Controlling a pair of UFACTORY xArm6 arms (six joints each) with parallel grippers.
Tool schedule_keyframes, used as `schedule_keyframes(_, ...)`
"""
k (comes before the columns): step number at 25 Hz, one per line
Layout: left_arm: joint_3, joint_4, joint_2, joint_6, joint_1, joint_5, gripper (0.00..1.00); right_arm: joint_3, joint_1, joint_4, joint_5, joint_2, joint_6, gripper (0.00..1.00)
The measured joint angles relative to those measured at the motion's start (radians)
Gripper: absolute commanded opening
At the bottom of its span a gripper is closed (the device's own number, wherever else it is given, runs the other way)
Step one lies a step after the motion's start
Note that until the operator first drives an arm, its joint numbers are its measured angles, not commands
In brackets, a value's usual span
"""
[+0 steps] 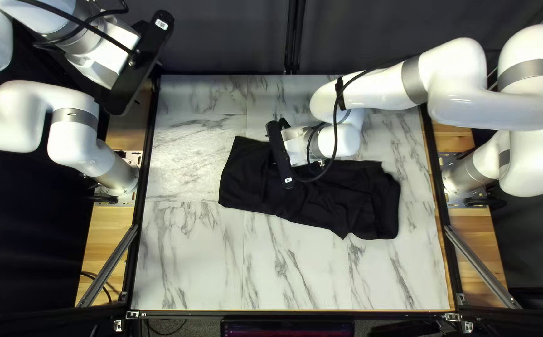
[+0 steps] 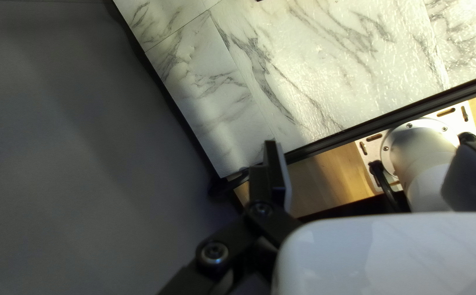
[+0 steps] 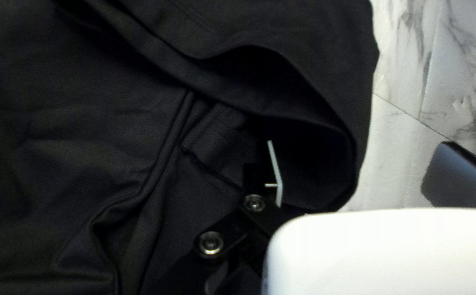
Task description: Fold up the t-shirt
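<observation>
My left gripper (image 1: pixel 135 72) is raised beyond the table's far left corner, its fingertips hidden in the top left view. In the left wrist view the left gripper (image 2: pixel 372 172) is open, away from the cloth. The right gripper (image 1: pixel 279 155) is low over the black t-shirt (image 1: pixel 334 203), at its far edge; its tips are hidden there. Seen from the right wrist, the right gripper (image 3: pixel 366 172) has its fingers wide apart, one beside an open fold of the t-shirt (image 3: pixel 112 114), the other over bare marble. The shirt lies in a long, wrinkled strip, bunched toward its right end.
Marble tabletop (image 1: pixel 190 249) surrounds the shirt on every side. Black rails (image 1: pixel 141 206) run along the table's side edges, with the arm bases outside them. My right arm (image 1: pixel 408 81) reaches across the far right part of the table. A dark curtain (image 1: pixel 358 31) hangs behind.
</observation>
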Motion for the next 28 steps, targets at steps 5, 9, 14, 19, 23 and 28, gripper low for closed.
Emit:
schedule_keyframes(5, 0.0, 0.0, 0.0, 0.0, 0.0, 0.0, 1.0, 0.006, 0.011, -0.024, 0.007, -0.001, 0.025, 0.0)
schedule_keyframes(9, 0.0, 0.0, 0.0, 0.0, 0.0, 0.0, 1.0, 0.039, 0.014, -0.083, 0.012, -0.018, 0.092, 0.0)
schedule_keyframes(14, 0.0, 0.0, 0.0, 0.0, 0.0, 0.0, 1.0, 0.062, 0.029, -0.089, 0.016, -0.041, 0.115, 1.0)
schedule_keyframes(19, 0.0, 0.0, 0.0, 0.0, 0.0, 0.0, 1.0, 0.083, 0.061, -0.016, 0.042, -0.066, 0.067, 1.0)
schedule_keyframes(23, 0.0, 0.0, 0.0, 0.0, 0.0, 0.0, 1.0, 0.116, 0.066, 0.068, 0.054, -0.107, -0.026, 1.0)
schedule_keyframes(28, 0.0, 0.0, 0.0, 0.0, 0.0, 0.0, 1.0, 0.132, 0.065, 0.198, 0.006, -0.143, -0.25, 1.0)
